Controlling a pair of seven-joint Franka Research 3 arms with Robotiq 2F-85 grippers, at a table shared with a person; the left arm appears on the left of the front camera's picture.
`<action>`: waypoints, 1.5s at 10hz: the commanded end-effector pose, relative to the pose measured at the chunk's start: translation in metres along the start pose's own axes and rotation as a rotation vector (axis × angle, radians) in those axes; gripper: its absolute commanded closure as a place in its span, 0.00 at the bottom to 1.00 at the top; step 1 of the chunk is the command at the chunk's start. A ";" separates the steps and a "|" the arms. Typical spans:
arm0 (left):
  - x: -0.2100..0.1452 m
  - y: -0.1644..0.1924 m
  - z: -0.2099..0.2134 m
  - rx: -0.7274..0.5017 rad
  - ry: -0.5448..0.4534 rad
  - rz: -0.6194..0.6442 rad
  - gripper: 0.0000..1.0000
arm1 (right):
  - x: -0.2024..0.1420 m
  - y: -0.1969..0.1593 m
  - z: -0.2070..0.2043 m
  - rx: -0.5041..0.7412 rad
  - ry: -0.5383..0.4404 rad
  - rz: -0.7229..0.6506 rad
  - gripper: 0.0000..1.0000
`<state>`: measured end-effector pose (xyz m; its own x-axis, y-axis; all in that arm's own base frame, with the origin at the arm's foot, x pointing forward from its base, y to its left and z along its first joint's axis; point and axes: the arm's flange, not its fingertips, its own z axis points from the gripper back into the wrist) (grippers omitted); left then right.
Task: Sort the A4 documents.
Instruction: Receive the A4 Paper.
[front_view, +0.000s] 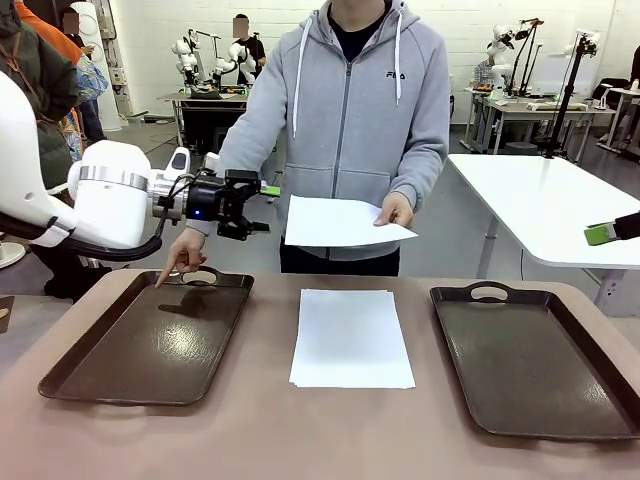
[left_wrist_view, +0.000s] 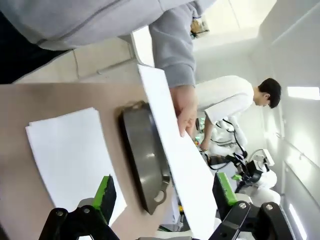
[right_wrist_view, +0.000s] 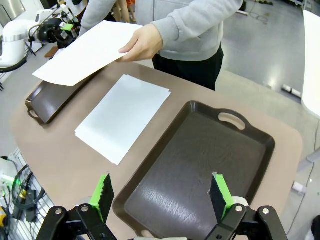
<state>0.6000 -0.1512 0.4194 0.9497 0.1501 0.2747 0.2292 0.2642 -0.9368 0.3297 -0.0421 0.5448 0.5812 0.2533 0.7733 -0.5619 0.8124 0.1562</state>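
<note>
White A4 documents (front_view: 352, 338) lie stacked mid-worktop (front_view: 270, 440), between the left tray (front_view: 130, 360) and the right tray (front_view: 530, 380). One further sheet (front_view: 335, 222) is held out above the stack by the person's hand (front_view: 396, 212); the other hand (front_view: 182, 260) points into the left tray. Left jaws stand spread and empty just beside the offered sheet; right jaws, likewise spread and empty, hover over the right tray. Step in hand, as judged: handover. The next move calls for pinching the sheet's free edge and laying it flat in the indicated tray.

A4 documents (front_view: 351, 338) lie between left tray (front_view: 120, 360) and right tray (front_view: 530, 370).
</note>
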 end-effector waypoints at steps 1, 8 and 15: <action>0.004 0.002 -0.019 -0.056 0.041 0.056 0.00 | -0.001 -0.002 -0.003 0.018 -0.005 0.002 0.00; -0.011 0.005 -0.061 -0.183 0.127 0.192 0.00 | -0.001 -0.002 -0.003 0.018 -0.005 0.002 0.00; -0.018 0.009 -0.057 -0.257 0.135 0.233 0.40 | -0.001 -0.002 -0.003 0.018 -0.005 0.002 0.00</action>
<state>0.5972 -0.2031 0.3977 0.9969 0.0518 0.0588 0.0575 0.0274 -0.9980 0.3298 -0.0420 0.5446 0.5816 0.2537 0.7729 -0.5618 0.8124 0.1561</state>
